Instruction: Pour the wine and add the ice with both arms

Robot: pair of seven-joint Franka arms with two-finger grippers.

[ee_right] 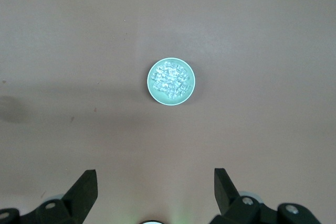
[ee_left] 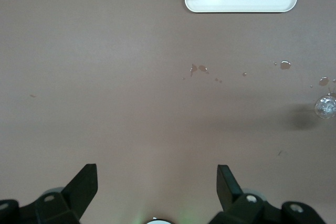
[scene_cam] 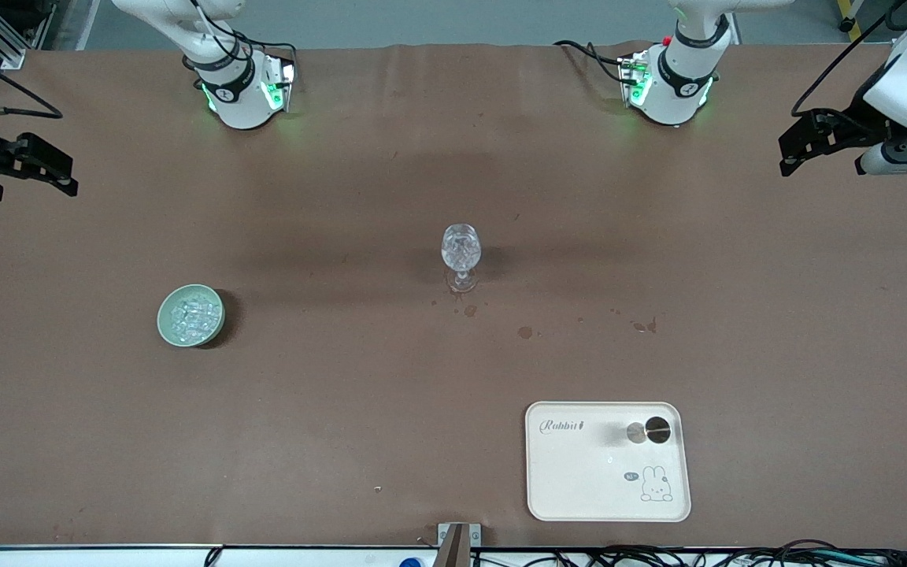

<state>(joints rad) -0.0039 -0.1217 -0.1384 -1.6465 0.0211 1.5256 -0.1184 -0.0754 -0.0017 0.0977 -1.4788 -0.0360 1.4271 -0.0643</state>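
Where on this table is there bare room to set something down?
Bare brown table spans between the pale green bowl of ice and the stemmed glass, and bowl to tray. Small stains dot the stretch between glass and tray.

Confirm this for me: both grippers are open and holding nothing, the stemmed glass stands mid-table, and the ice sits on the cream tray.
Not quite. The ice lies in the pale green bowl, as the right wrist view shows. The cream tray carries only a small metal cup. The rest holds: left gripper and right gripper are open and empty, and the stemmed glass stands mid-table.
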